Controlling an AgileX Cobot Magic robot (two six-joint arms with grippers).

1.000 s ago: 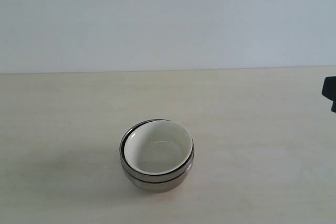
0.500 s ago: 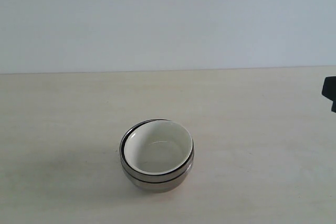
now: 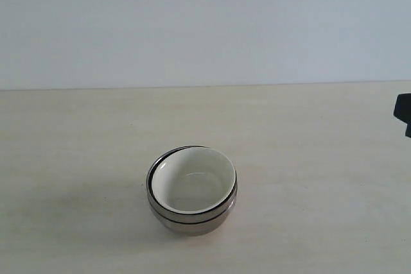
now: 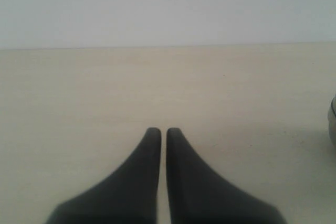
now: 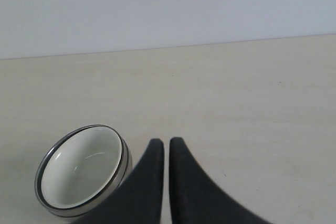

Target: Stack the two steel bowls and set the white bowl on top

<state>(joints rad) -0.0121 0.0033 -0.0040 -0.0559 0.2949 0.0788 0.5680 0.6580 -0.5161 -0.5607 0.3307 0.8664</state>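
Observation:
The two steel bowls sit nested on the table, one inside the other, with the white bowl resting in the top one. In the right wrist view the white bowl shows inside the steel rims, beside my right gripper, which is shut and empty, apart from the stack. My left gripper is shut and empty over bare table; an edge of a steel bowl shows at that frame's border. In the exterior view only a dark part of the right arm shows at the right edge.
A light wooden table bears the stack, with a plain pale wall behind it. Nothing else stands on the table.

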